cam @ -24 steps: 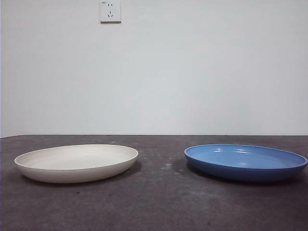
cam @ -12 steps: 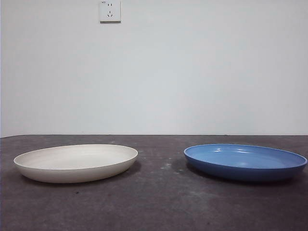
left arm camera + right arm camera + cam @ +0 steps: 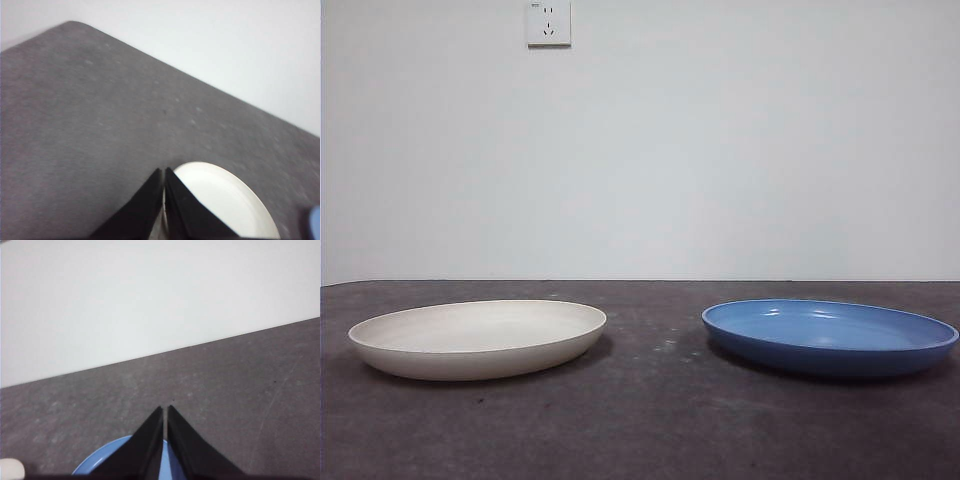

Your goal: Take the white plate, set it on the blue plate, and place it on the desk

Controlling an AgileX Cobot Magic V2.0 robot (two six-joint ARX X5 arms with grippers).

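Note:
The white plate [image 3: 478, 338] lies flat on the desk [image 3: 650, 420] at the left of the front view, and the blue plate [image 3: 830, 336] lies at the right, a gap of bare desk between them. No arm shows in the front view. My left gripper [image 3: 164, 171] is held up shut in front of the white plate [image 3: 225, 200], nothing in it. My right gripper [image 3: 165, 408] is shut and empty, raised in front of the blue plate [image 3: 107, 460], whose rim peeks out beside the jaws.
A white wall with a power socket [image 3: 549, 22] stands behind the desk. The desk's far edge [image 3: 200, 80] runs close behind both plates. A sliver of the white plate [image 3: 11, 469] shows at the right wrist view's corner.

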